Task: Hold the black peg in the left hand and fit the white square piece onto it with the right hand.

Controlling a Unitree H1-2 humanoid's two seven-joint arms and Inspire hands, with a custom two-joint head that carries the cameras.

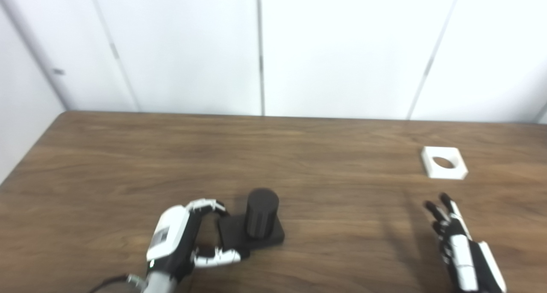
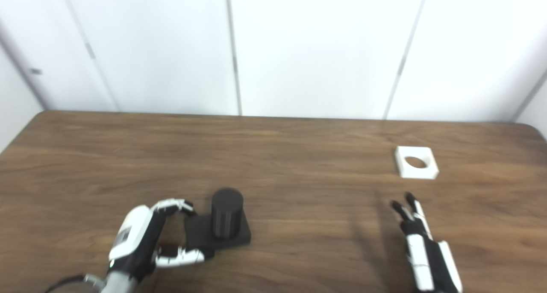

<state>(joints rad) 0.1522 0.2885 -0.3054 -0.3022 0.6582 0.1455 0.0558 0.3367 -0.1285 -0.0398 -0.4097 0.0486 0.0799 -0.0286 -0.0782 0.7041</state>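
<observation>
The black peg (image 1: 261,212) stands upright on its square black base (image 1: 252,235) on the wooden table (image 1: 273,156), near the front left. My left hand (image 1: 183,237) curls around the base's left side, with fingers on its far corner and thumb on its near edge. The peg still rests on the table. The white square piece (image 1: 443,162) with a round hole lies flat at the right. My right hand (image 1: 459,246) is open with fingers stretched out, in front of the white piece and apart from it. Both show in the right eye view too, peg (image 2: 226,209) and piece (image 2: 416,162).
White wall panels (image 1: 273,49) rise behind the table's far edge. The table's left edge runs diagonally at the far left. Bare wood lies between the peg and the white piece.
</observation>
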